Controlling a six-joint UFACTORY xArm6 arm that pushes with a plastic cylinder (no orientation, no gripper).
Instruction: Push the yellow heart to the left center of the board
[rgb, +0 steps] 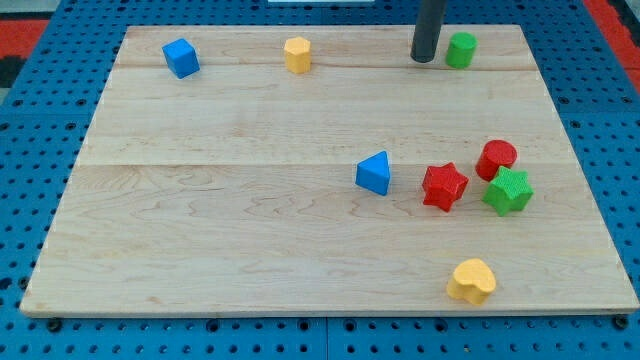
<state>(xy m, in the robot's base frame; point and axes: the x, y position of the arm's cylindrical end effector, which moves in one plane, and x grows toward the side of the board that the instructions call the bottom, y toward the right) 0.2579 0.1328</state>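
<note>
The yellow heart (472, 281) lies near the bottom edge of the board, right of centre. My tip (423, 59) rests at the top of the board, just left of a green cylinder (461, 49), far above the yellow heart. A yellow hexagonal block (297, 54) sits at the top, left of my tip.
A blue cube (181, 58) sits at the top left. A blue triangle (375, 173), a red star (444, 187), a red cylinder (496, 158) and a green star (508, 191) cluster at the right middle. The wooden board (200, 230) lies on a blue pegboard.
</note>
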